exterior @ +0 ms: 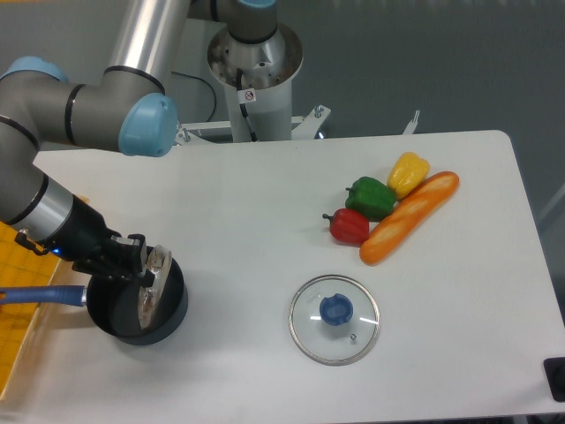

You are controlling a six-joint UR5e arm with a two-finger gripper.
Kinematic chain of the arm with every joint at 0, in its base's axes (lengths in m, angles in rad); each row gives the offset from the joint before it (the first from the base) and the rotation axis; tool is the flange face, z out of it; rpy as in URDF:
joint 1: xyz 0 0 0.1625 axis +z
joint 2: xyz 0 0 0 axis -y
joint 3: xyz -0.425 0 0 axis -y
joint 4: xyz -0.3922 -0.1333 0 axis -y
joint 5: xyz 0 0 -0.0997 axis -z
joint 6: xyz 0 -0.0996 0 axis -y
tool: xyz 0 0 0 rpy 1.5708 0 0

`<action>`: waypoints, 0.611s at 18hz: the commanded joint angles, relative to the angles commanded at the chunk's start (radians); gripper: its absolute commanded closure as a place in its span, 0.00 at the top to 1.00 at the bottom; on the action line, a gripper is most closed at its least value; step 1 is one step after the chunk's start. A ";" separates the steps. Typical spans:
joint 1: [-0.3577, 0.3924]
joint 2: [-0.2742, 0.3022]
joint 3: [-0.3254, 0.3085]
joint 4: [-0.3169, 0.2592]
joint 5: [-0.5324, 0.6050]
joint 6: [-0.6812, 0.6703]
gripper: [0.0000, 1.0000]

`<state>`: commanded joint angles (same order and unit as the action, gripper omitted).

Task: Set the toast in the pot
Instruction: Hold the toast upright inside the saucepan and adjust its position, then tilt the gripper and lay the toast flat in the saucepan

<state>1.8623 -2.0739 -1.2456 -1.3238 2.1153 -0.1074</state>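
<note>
Hovering over the pot (137,305) at eight o'clock on the table (265,203), gripper (152,269) jaws apparently parted, toast (146,300) leaning edgewise inside (seemingly let go to drop in).

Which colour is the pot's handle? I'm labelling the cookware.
Blue; the handle shows clearly in the fixed camera view, left of the black pot.

silver-grey ur5e arm (132,53) w/ light-blue joint caps, black wrist section, black gripper (150,274).
</note>
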 joint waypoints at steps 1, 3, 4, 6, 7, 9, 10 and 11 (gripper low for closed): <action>-0.002 -0.003 -0.002 0.000 0.000 0.002 0.00; -0.006 -0.009 -0.005 0.002 0.002 0.000 0.00; -0.008 -0.014 -0.006 0.002 0.002 0.000 0.00; -0.020 -0.021 -0.006 0.002 0.003 0.000 0.00; -0.025 -0.028 -0.012 0.005 0.005 -0.003 0.00; -0.043 -0.031 -0.025 0.023 0.031 -0.017 0.00; -0.052 -0.035 -0.028 0.028 0.038 -0.021 0.00; -0.058 -0.034 -0.032 0.028 0.037 -0.021 0.00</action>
<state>1.8040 -2.1077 -1.2778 -1.2962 2.1522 -0.1289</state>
